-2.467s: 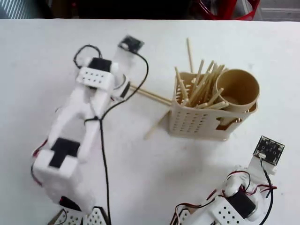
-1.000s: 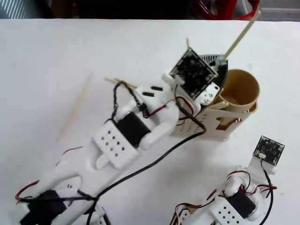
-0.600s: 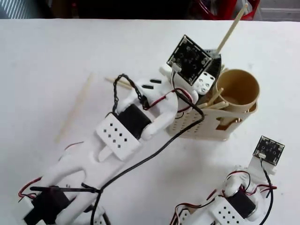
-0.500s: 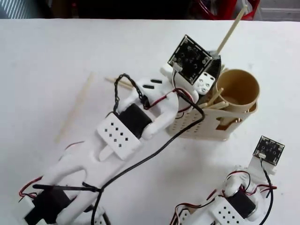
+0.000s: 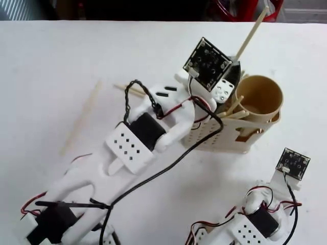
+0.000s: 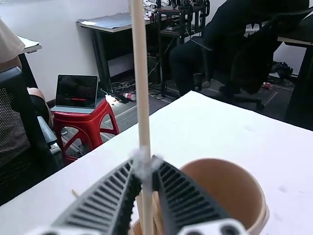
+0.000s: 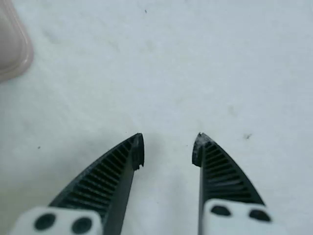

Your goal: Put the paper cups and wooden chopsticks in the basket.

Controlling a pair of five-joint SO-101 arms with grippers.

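Nearest the bases, the right gripper [image 7: 168, 147] is seen low over bare table [image 7: 195, 58], its fingers held apart with nothing between them. Farther out, the left arm is stretched across to the basket [image 5: 214, 140], and the left gripper [image 6: 144, 166] is clamped on a single chopstick [image 6: 139, 73], which is held almost upright with its lower end pointing down into the basket and its upper end raised well above the rim. Just beside it, in the same basket, a paper cup [image 5: 260, 94] is stood upright, and a bundle of chopsticks [image 5: 232, 109] is leaned against it. Out on the table, well apart from the basket, a loose chopstick [image 5: 82, 120] is left lying, and another [image 5: 127, 89] is partly hidden under the arm. The step in hand is judged to be the dropping of the held stick into the basket. For the next move, the fingers would need to be opened over the bundle rather than over the cup's mouth, so that the stick is not tipped across the rim; afterwards the loose sticks would remain to be fetched.
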